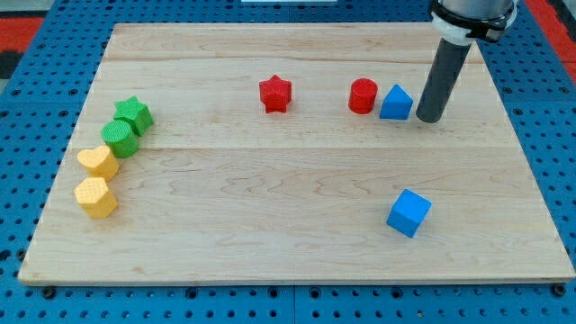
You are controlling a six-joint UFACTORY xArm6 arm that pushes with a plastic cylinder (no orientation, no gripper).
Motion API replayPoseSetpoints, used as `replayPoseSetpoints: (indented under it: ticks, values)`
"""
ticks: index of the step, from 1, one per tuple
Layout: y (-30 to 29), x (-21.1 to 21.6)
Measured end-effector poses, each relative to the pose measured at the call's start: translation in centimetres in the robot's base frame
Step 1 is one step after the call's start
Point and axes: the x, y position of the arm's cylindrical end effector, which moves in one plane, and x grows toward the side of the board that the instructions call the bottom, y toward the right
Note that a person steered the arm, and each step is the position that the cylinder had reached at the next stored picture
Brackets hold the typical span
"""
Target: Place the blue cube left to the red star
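The blue cube lies on the wooden board at the view's lower right. The red star lies near the top middle, far up and to the left of the cube. My tip rests on the board at the upper right, just right of a blue triangular block and well above the blue cube. It touches neither the cube nor the star.
A red cylinder sits just left of the blue triangular block. At the view's left lie a green star, a green rounded block, a yellow heart-like block and a yellow hexagonal block.
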Motion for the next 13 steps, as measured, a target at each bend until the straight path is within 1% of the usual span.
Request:
replayPoseSetpoints:
  ticks: [1, 2, 3, 4, 5, 6, 7, 8, 9, 10, 11, 12, 13]
  values:
    - [-2.8, 4.2]
    - [-5.1, 0.8]
    - [-4.4, -1.6]
    - [-1.6, -1.8]
    - [2.3, 0.0]
    - [3.9, 7.3]
    - [1.2, 13.4]
    - [-4.8, 12.8]
    - [-8.5, 11.7]
    - [1.1, 14.0]
    - [0.4, 18.3]
    - [-8.6, 15.8]
    - [-14.5, 7.4]
